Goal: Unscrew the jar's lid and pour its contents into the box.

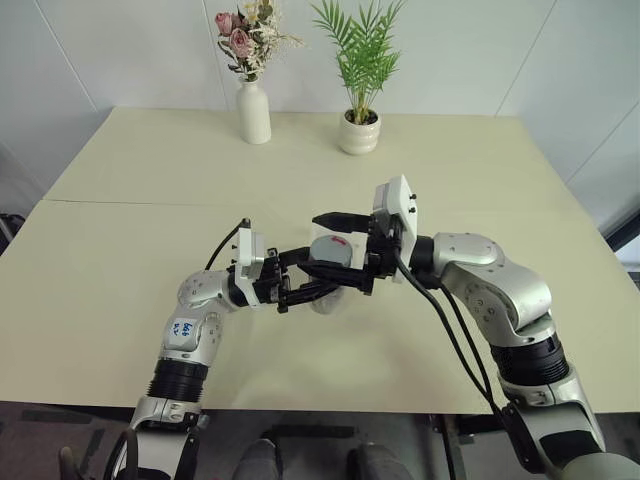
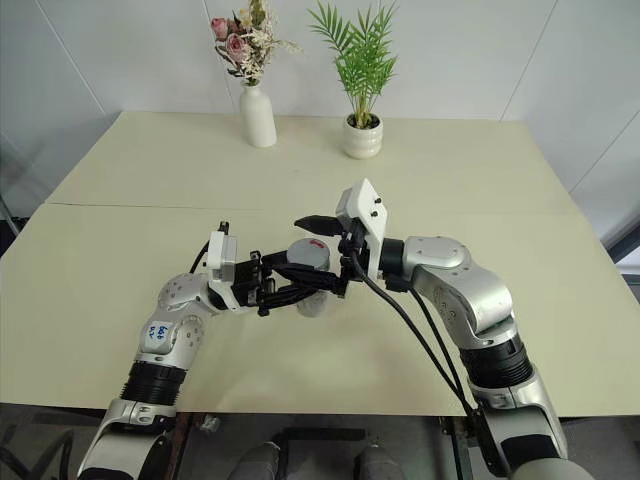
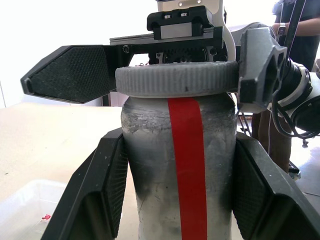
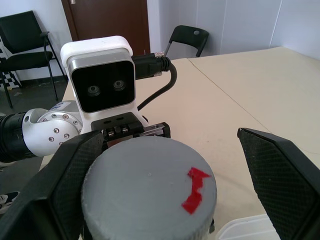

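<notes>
The table [image 1: 120,300] is stretching pale and wide under both arms, with a seam running across it. At its far edge a white vase [image 1: 254,112] of dried pink flowers is standing left of a white pot [image 1: 359,133] holding a green plant; the 2 are apart from each other and well away from the arms.

The right gripper [image 1: 338,250] is reaching in from the right, pointing left and roughly level. Its 2 fingers are standing wide apart on either side of the lid [image 4: 150,185]; in the right wrist view one finger is sitting close against the lid's edge while the other is well clear of it, so it is not clamping anything.

The left gripper [image 3: 177,200] is coming in from the left and is clamped on the jar [image 3: 175,170], its 2 pads pressing the jar's sides below the lid. The jar is being held upright above the table near its middle, between the 2 wrists.

The box [image 3: 30,210] is lying on the table below and just beside the jar; a corner of it is showing in the left wrist view, and its rim is showing in the right wrist view too.

The lid is grey with a ribbed edge and a red mark on top, and it is sitting on the jar. A red stripe is running down the jar's clouded wall.

A tiny reddish bit [image 3: 46,217] is lying inside the box. The contents cannot be made out through the jar's wall.
</notes>
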`<state>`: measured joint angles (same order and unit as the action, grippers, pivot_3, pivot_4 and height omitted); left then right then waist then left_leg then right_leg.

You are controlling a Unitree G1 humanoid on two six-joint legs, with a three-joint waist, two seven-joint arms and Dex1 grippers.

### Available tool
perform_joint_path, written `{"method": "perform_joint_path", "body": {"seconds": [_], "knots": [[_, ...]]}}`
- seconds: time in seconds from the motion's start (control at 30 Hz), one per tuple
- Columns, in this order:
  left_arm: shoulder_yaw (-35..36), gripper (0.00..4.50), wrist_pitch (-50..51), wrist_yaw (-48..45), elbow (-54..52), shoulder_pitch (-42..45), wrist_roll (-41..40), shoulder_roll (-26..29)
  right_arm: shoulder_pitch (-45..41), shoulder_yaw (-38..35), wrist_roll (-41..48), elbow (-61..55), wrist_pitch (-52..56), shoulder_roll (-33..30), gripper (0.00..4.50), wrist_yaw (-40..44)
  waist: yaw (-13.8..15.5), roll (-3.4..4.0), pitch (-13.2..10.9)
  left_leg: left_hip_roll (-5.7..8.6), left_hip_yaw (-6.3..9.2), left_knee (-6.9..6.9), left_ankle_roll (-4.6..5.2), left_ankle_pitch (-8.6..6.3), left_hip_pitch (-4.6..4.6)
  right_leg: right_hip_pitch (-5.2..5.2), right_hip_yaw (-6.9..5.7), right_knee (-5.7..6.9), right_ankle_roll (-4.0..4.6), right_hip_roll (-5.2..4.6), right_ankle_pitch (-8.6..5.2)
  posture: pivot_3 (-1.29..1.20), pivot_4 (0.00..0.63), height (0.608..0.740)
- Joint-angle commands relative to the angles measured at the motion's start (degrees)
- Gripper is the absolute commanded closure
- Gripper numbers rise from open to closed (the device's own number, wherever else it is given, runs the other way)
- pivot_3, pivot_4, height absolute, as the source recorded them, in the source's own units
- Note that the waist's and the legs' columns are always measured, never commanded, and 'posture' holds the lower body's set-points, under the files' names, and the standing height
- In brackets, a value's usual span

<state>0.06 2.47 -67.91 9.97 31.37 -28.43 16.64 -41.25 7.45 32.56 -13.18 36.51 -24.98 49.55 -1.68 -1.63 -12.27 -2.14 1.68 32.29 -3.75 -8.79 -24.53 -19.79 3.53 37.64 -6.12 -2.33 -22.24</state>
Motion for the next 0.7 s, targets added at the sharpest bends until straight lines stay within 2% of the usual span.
{"method": "perform_joint_path", "body": {"seconds": [0.03,0.7], "knots": [[0.38,2.0,-0.95,-0.22,-0.96,0.94,-0.37,0.27,0.57,-3.54,0.79,-1.69,-0.35,-1.75,0.02,-0.06,0.01,0.0,0.0,0.0,0.0,0.0,0.0,0.0,0.0,0.0,0.0,0.0,0.0,0.0,0.0,0.0,0.15,0.74],[0.67,2.0,-1.19,-0.3,-0.68,1.01,-0.43,0.92,2.55,-4.92,3.04,-2.07,-0.69,-5.11,0.02,1.25,-0.04,0.0,0.0,0.0,-0.01,0.0,0.0,0.0,0.0,0.0,0.01,0.0,0.0,0.0,0.0,0.0,0.15,0.74]]}}
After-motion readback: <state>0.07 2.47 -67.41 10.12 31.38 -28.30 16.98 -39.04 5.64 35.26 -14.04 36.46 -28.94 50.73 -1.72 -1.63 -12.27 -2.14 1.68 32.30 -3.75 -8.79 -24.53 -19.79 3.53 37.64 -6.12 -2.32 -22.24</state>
